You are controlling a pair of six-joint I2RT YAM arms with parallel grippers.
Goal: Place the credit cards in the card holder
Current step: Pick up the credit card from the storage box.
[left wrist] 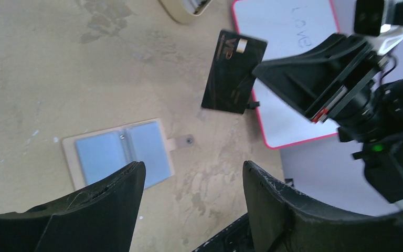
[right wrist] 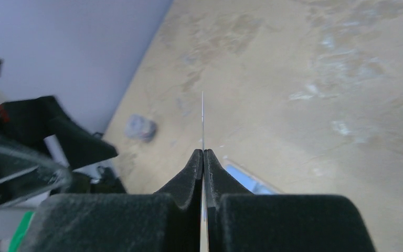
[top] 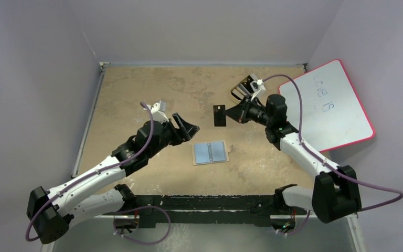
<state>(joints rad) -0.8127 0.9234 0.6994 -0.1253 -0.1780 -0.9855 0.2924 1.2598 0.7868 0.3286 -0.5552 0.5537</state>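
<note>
The card holder (top: 210, 152) lies open and flat on the table, tan, with two pale blue-grey panels and a small snap tab (left wrist: 183, 142). It also shows in the left wrist view (left wrist: 118, 152). My right gripper (top: 232, 113) is shut on the edge of a black credit card (top: 220, 115) with gold lettering (left wrist: 234, 71) and holds it flat in the air behind the holder. In the right wrist view the card shows edge-on (right wrist: 203, 118) between my right gripper's (right wrist: 203, 153) pads. My left gripper (top: 188, 126) is open and empty, hovering just left of the holder (left wrist: 193, 165).
A whiteboard with a pink rim (top: 322, 105) lies at the right, part off the table. A tan oval tray (top: 240, 85) sits at the back behind the right wrist. A blurred grey lump (right wrist: 140, 127) lies on the table.
</note>
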